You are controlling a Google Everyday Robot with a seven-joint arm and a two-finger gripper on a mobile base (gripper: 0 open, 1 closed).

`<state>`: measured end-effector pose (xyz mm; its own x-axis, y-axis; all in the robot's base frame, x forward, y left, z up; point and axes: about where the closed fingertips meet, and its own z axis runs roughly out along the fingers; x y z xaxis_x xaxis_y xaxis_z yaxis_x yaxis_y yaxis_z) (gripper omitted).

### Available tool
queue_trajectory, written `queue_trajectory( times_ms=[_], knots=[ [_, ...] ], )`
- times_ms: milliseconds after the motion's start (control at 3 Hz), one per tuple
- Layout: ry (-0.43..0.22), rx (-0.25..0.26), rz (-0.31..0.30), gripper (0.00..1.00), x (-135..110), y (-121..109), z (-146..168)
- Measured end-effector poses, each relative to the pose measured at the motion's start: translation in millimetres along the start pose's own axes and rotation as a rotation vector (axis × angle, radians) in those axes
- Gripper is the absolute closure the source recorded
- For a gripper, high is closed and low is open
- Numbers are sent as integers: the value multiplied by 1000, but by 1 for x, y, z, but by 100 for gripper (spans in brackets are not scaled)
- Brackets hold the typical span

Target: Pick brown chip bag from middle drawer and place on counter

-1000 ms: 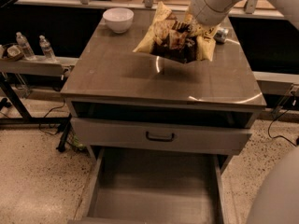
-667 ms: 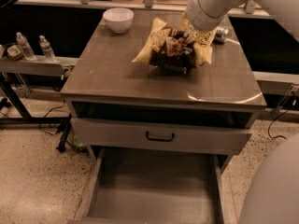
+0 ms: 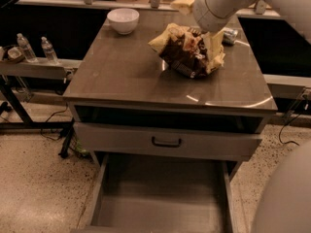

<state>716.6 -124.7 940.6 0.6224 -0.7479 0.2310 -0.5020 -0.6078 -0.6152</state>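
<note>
Brown chip bag (image 3: 182,52) is sitting crumpled on the counter (image 3: 126,76), toward 1 o'clock. Tool (image 3: 201,42) is sitting against the bag's 1 o'clock edge; it's open, not gripping. Middle drawer (image 3: 160,203) is hanging open at 6 o'clock. White bowl (image 3: 123,20) is resting at 11 o'clock.

a white bowl (image 3: 123,20) sits at the back left. a shiny little can (image 3: 230,35) lies at the back right, just beside the gripper (image 3: 197,40). two water bottles (image 3: 25,47) (image 3: 49,50) stand on a side bench (image 3: 39,68) at the left. a drawer front (image 3: 116,139) has a black handle (image 3: 166,142). the floor (image 3: 34,178) is speckled.
</note>
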Motion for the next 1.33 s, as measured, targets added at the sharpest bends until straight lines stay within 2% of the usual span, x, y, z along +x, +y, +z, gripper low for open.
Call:
queue_trajectory(
  times_ms=[333,667,1000,1333],
  knots=[
    [25,48,21,0,12,-4,-35],
    [91,146,159,0,52,-1,-111],
    [205,231,320,0,102,9,-183],
    [339,310,549,0,157,28,-236]
  ],
)
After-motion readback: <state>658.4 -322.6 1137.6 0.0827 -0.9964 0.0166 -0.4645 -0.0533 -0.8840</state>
